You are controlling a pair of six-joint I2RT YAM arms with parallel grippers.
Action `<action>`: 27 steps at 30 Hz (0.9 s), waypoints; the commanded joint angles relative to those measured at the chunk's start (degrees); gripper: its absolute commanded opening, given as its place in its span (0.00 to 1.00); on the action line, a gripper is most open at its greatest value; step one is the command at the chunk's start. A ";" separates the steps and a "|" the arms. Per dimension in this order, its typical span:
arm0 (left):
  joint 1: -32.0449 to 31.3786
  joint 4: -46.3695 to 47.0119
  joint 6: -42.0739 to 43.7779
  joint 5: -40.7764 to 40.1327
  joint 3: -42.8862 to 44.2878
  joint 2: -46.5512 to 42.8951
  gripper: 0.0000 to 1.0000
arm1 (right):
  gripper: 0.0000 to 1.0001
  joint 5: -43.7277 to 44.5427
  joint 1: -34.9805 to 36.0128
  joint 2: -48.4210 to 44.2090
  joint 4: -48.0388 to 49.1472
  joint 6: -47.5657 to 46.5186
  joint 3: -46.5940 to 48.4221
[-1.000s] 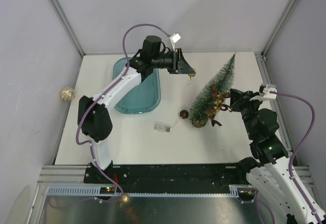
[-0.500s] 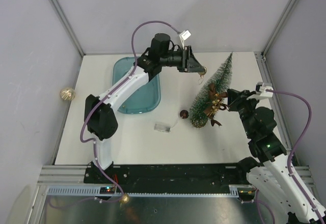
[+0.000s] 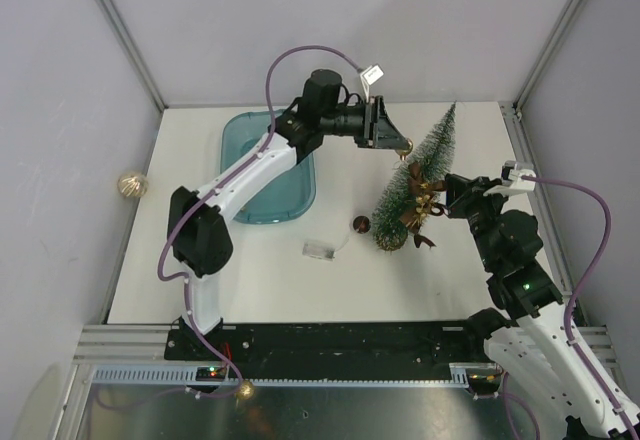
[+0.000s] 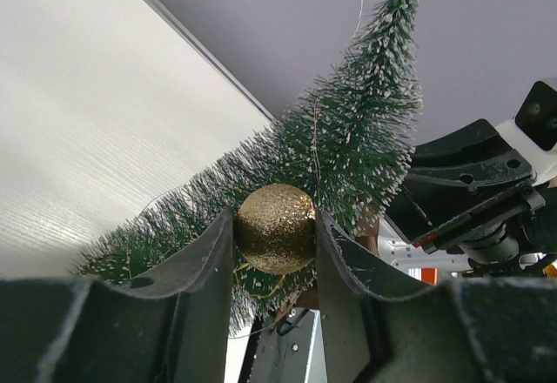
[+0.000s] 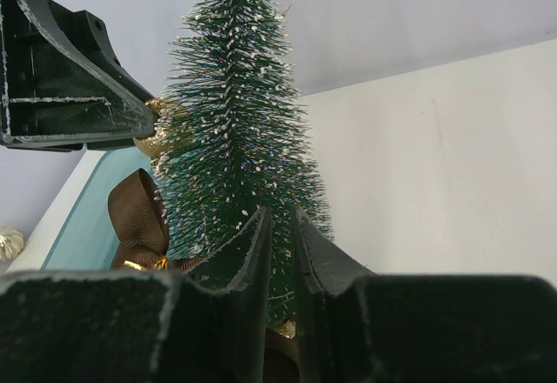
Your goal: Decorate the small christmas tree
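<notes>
Far to the left of the small christmas tree, a slim cone of dark green bristles with frosted whitish tips, we see a shiny gold ball ornament lying off the white worktop, beside the grey side wall. Closer to the tree, yet well apart from it on its left, a translucent blue oval plastic tray lies on the worktop, and the left arm reaches over it toward the tree. The left hand is at the tree's upper left flank, its two dark fingers pinching a glittery gold ball ornament between them. The ball sits right against the bristles, though we cannot tell whether it touches them. Left of the tree's foot, a small clear box-like piece lies on the worktop, and a small dark brown round item lies between it and the foot, near the tree. The tree itself stands near the worktop's right side, its foot on the worktop and its tip toward the back wall, and a thin wire trails off the tip. A brown ribbon bow with small gold bells hangs on its lower right side. The right hand comes in from the tree's right, by the bow, its fingers pressed almost together with only a thin slit between them, at the tree's lower half.
</notes>
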 commanded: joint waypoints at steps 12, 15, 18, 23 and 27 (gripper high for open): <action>-0.79 1.63 -0.86 2.59 -3.18 -5.27 0.17 | 0.19 1.62 0.52 -0.62 2.24 -0.41 0.22; -0.78 1.58 -0.54 2.63 -3.80 -5.94 0.17 | 0.19 1.69 0.51 -0.75 2.26 -0.47 0.27; -0.80 1.61 -0.19 2.80 -4.87 -6.75 0.17 | 0.19 1.77 0.51 -0.80 2.24 -0.61 0.22; -0.79 1.74 0.18 3.01 -6.33 -7.68 0.17 | 0.19 1.99 0.51 -0.93 2.24 -0.79 0.31; -0.84 2.13 0.08 3.18 -7.27 -7.93 0.17 | 0.19 2.24 0.47 -1.12 2.27 -1.07 0.27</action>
